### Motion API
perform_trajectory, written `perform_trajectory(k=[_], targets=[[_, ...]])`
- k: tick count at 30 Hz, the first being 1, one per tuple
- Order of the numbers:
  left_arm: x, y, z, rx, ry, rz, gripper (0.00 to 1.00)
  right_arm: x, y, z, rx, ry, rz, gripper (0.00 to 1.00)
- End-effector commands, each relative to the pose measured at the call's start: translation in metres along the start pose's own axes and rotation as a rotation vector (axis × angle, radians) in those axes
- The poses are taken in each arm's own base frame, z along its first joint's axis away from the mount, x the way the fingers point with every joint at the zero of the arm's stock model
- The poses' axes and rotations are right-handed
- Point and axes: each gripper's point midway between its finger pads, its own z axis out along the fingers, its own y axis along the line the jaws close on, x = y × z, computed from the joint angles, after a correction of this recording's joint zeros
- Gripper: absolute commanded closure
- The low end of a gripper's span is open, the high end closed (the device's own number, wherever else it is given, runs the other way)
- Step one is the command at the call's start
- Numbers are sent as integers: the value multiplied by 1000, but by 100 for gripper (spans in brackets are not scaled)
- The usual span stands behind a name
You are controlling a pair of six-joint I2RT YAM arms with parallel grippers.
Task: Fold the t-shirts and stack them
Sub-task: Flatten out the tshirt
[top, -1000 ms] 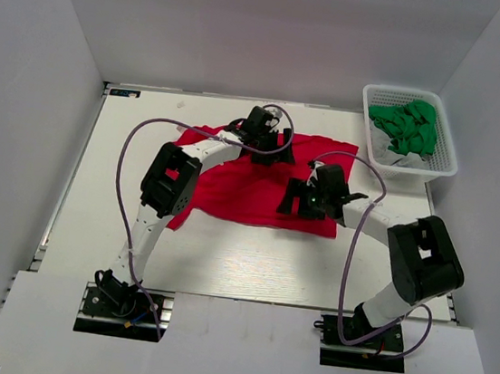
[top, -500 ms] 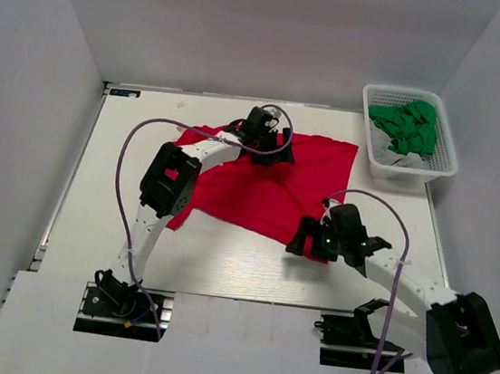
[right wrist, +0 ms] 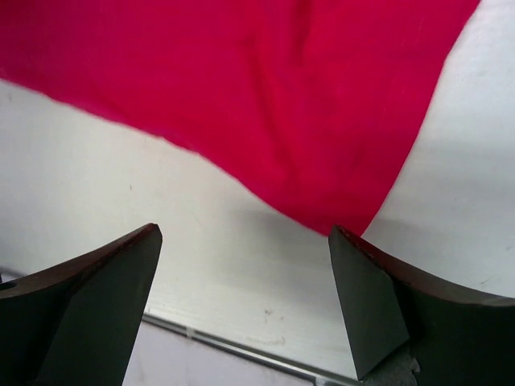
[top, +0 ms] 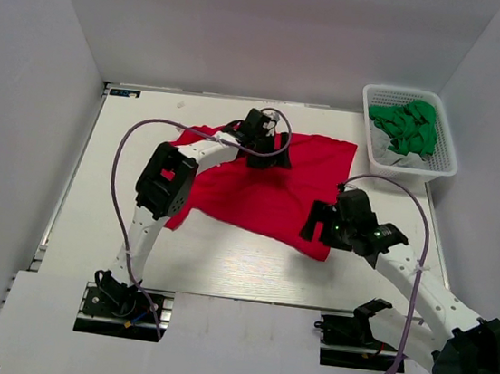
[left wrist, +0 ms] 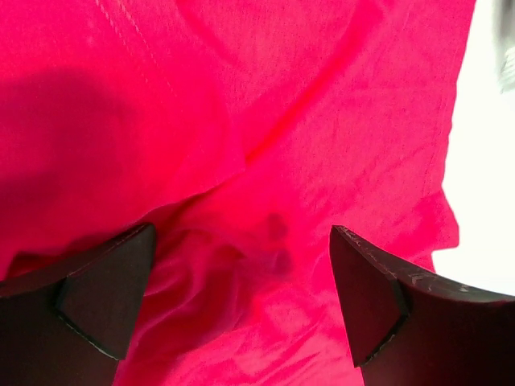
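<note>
A white lattice basket is being kept at the far right corner of the white table. A bunched green cloth is being held in it, over a pale cloth. The table is being enclosed on three sides by plain grey walls, with a small dark tag at its far left corner.
</note>
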Motion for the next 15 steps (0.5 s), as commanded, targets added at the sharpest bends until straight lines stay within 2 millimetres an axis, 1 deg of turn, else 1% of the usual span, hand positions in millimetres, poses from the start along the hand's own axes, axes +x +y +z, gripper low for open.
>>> perform_trajectory(k=[1,2,3,4,5,6,7,8,9,10,11,12,13,14,15], targets=[[19,4,-28,-37,92,3,1,-19,-4,-1,49,-74,17,10],[18,2,-32,-34,87,14,1,-18,0,2,28,-57,9,10],[17,2,-39,-48,89,13,1,-22,4,3,16,-64,10,10],[7,-6,-54,-46,60,29,1,-30,10,6,-7,-93,5,10],[9,-3,-62,-70,58,28,1,-30,12,13,-9,-72,0,10],[8,6,-75,-136,46,26,1,-33,14,15,-15,-76,-1,10],[16,20,-84,-182,48,15,1,-38,17,22,-27,-81,0,10],[6,11,-113,-185,-9,27,1,-40,23,24,-43,-75,-3,10],[6,21,-127,-247,-56,4,1,-39,22,33,-36,-61,-13,10],[25,45,-138,-319,-51,-26,1,-39,28,39,-61,-39,-20,10],[28,52,-154,-365,-82,-46,1,-37,27,44,-53,-26,-19,10],[26,69,-172,-458,-144,-98,1,-33,24,57,-40,3,-30,10],[43,78,-200,-501,-161,-122,1,-32,26,61,-50,15,-30,10],[49,88,-214,-541,-187,-156,1,-38,30,66,-66,0,-33,10],[55,98,-227,-592,-230,-199,1,-30,26,77,-52,38,-40,10]])
